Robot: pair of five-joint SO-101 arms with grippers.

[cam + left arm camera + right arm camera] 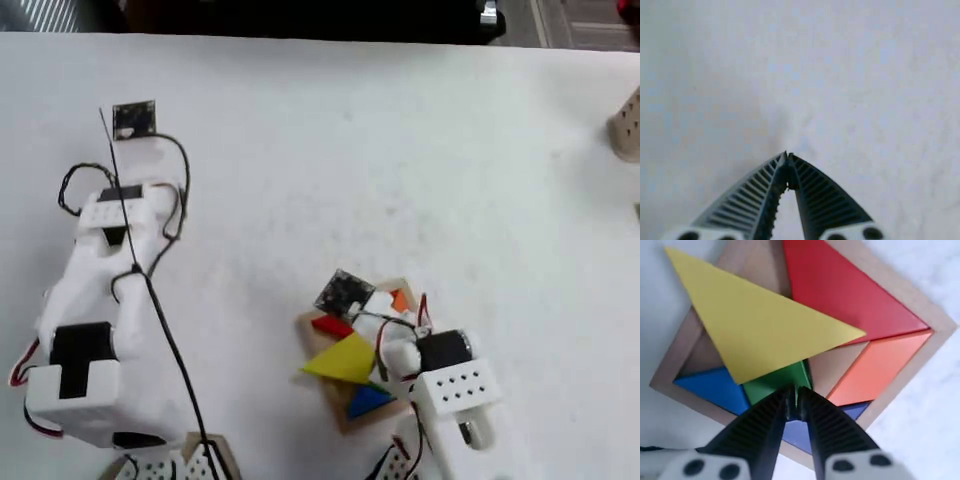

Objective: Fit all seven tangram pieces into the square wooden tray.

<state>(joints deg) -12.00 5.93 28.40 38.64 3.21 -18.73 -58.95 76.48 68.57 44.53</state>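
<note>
High view, left side: the left arm (100, 290) sits over bare bench (350, 150), well apart from the tray.
Left wrist view: the left end effector (787, 156) is clenched on nothing, its tips meeting above bare bench.
Tray: the wooden tray (338, 405) lies right of centre, turned cornerwise, under the right arm (455, 385).
Blue piece: the blue piece (715, 387) lies flat in one corner, partly covered by the yellow triangle.
Yellow triangle: the big yellow triangle (765, 330) lies slanted on top of the others, with one corner out past the tray's rim (900, 287). It is not seated.
Green piece: the green piece (775, 382) is tucked under the yellow triangle's edge, beside the blue piece.
Red triangle: the red triangle (840, 290) is flat in a corner and looks seated.
Orange piece: the orange piece (880, 365) is flat, touching the red triangle along one edge.
Dark blue piece: the dark blue piece (855, 410) lies along the rim next to the orange piece.
Right end effector: the right end effector (795, 396) is clenched, tips together at the green piece's exposed edge, holding nothing I can make out.
Gaps: bare wood shows between the orange and green pieces and under the yellow triangle.
Progress: well along, I judge. Six colours are at the tray and I cannot find a seventh piece. The yellow triangle has to be turned and dropped in, and the green piece likely needs shifting.
</note>
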